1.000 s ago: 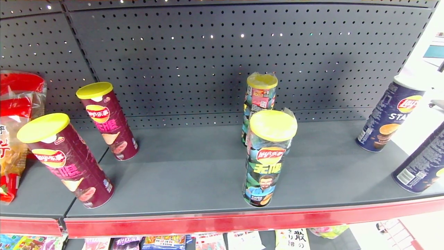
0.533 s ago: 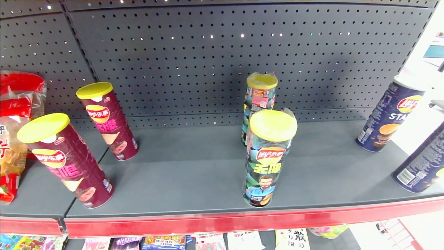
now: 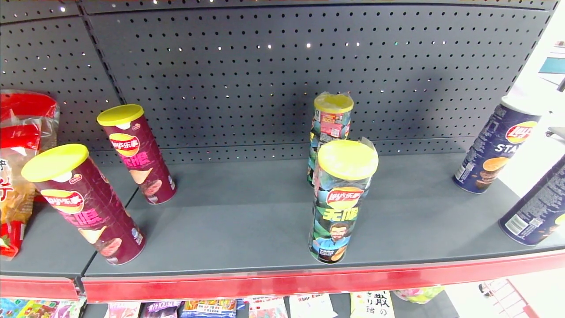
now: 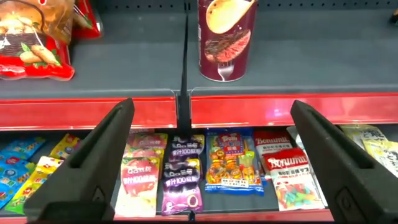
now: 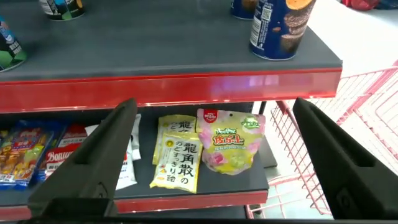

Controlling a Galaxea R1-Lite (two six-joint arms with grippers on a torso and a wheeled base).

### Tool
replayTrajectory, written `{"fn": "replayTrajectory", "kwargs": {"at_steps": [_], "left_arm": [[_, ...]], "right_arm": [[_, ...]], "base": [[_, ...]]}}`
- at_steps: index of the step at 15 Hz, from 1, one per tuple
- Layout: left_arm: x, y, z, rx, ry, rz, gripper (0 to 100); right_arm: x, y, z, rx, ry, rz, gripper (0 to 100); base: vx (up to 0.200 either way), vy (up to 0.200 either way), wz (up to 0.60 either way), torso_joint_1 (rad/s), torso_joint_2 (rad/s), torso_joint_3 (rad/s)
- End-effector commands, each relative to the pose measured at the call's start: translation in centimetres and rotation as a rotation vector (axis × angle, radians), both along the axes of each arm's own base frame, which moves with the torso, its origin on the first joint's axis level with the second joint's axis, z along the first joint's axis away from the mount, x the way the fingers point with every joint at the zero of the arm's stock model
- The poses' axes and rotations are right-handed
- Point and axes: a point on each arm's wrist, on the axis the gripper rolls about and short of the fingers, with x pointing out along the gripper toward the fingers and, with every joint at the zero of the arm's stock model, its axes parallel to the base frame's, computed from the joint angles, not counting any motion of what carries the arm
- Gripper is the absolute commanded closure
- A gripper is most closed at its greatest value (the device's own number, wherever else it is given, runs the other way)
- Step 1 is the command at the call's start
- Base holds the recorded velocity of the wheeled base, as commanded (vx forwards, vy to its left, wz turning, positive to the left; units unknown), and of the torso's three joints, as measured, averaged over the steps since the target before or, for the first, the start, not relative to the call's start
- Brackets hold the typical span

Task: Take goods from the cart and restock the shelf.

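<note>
Left claw spread wide; chip cans unmoved.

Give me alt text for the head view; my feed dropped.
A grey shelf holds six standing chip cans, one behind another in pairs: maroon cans at left, teal cans in the middle, blue cans at right. A red snack bag sits far left.
</note>
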Motion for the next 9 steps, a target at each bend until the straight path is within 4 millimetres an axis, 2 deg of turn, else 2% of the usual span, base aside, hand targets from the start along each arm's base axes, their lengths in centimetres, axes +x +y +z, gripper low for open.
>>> {"fn": "replayTrajectory", "kwargs": {"at_steps": [1, 9], "left_arm": [[0.00, 0.00, 0.00, -0.002, -0.001, 0.001, 0], [0.00, 0.00, 0.00, -0.002, -0.001, 0.001, 0]], "right_arm": [[-0.01, 0.00, 0.00, 0.000, -0.001, 0.000, 0], [-0.01, 0.00, 0.00, 0.002, -0.001, -0.002, 0]], "base": [[0.000, 0.000, 0.00, 0.000, 0.00, 0.000], [0.000, 0.000, 0.00, 0.000, 0.00, 0.000]]}}
